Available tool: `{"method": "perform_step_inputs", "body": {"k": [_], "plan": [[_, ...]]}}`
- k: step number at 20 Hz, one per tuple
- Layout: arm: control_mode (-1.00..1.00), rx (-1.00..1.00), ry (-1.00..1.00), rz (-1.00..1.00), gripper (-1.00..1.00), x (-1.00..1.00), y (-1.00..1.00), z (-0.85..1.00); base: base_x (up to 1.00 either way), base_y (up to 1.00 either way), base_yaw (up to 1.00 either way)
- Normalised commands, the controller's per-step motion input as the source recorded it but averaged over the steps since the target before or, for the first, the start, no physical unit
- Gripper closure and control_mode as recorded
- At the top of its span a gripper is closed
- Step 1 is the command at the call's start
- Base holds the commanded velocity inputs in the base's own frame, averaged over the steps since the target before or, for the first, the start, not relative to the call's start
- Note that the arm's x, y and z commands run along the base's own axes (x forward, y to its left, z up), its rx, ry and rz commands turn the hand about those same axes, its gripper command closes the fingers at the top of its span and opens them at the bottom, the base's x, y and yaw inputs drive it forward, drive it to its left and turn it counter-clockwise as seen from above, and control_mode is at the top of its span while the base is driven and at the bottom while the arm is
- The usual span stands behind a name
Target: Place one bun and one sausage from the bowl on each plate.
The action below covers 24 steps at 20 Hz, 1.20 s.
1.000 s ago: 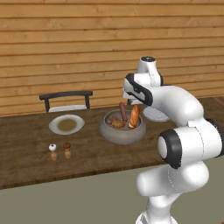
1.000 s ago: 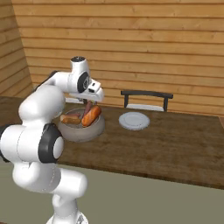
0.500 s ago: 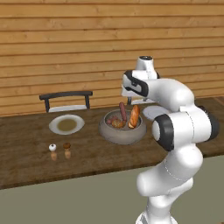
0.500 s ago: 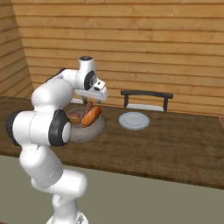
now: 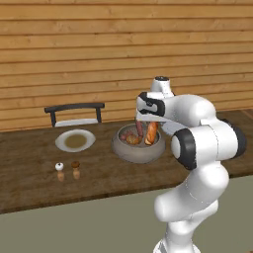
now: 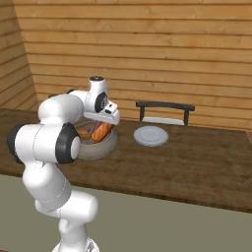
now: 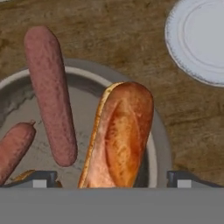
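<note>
The grey bowl holds a golden-brown bun leaning on its rim. Beside the bun a reddish-brown sausage leans, and a second sausage lies lower in the bowl. My gripper hangs just above the bowl, open. Its fingertips stand wide on either side of the bun's near end without touching it. A plate with an olive-brown centre lies left of the bowl. A plain white plate lies to its right.
Two small shakers stand near the front of the wooden counter, in front of the left plate. Dark chair backs rise behind the plates. A wooden plank wall runs behind the counter.
The arm's elbow has risen higher while the hand has stayed over the bowl. The bun and sausages have not moved.
</note>
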Motion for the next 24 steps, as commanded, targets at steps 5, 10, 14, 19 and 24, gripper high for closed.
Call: {"method": "perform_step_inputs", "body": {"k": [5,10,14,19,24], "plan": [[-1.00,0.00,0.02,0.00,-1.00,0.00,0.00,-0.28,0.00,0.00,0.00],[-1.00,0.00,0.00,0.00,-1.00,0.00,0.00,-0.28,0.00,0.00,0.00],[-1.00,0.00,0.00,0.00,1.00,0.00,0.00,-0.10,0.00,0.00,0.00],[-1.00,-0.01,0.04,-0.03,1.00,-0.02,0.00,0.23,0.00,0.00,0.00],[-1.00,0.00,-0.01,-0.06,1.00,-0.06,-0.43,0.76,0.00,0.00,0.00]]}}
